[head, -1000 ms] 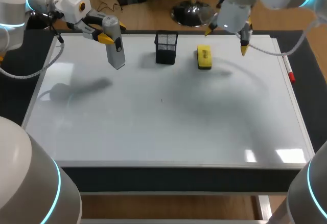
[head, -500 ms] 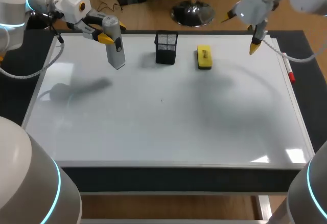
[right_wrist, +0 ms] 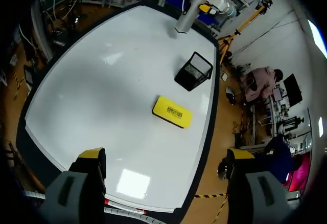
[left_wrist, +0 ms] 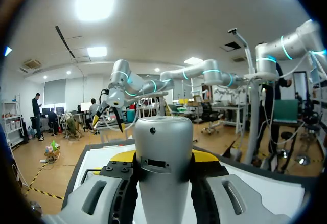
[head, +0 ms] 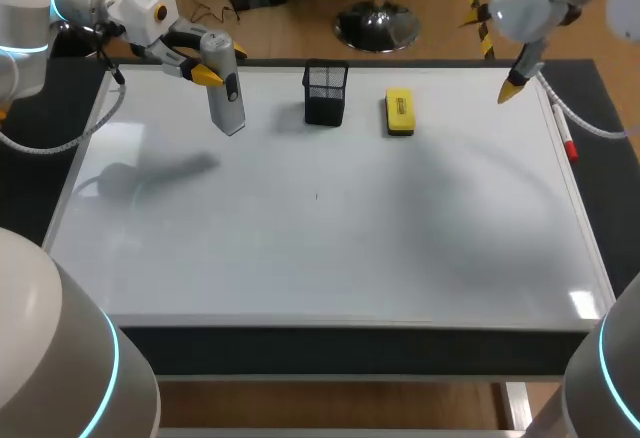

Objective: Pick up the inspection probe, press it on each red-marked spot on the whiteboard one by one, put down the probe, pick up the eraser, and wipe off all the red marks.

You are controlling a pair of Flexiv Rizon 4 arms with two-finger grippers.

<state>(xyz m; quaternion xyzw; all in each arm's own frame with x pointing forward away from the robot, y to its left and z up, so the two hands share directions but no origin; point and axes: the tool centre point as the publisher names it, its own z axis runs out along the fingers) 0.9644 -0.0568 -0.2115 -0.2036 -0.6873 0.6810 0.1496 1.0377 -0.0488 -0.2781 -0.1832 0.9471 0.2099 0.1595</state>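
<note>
Above the whiteboard (head: 300, 258), left pincer (head: 221, 64) aslant around probe (head: 228, 98)

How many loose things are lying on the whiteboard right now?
3: the black mesh cup at the far edge, the yellow eraser beside it, and a red pen on the right rim. None seem hidden.

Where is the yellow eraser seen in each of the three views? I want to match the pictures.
Head view: the eraser lies on the whiteboard, just right of the black mesh holder.
Left wrist view: not visible.
Right wrist view: on the whiteboard ahead of the right tool, beside the same holder.
Shared landmark: the grey probe, seen in all three views.
</note>
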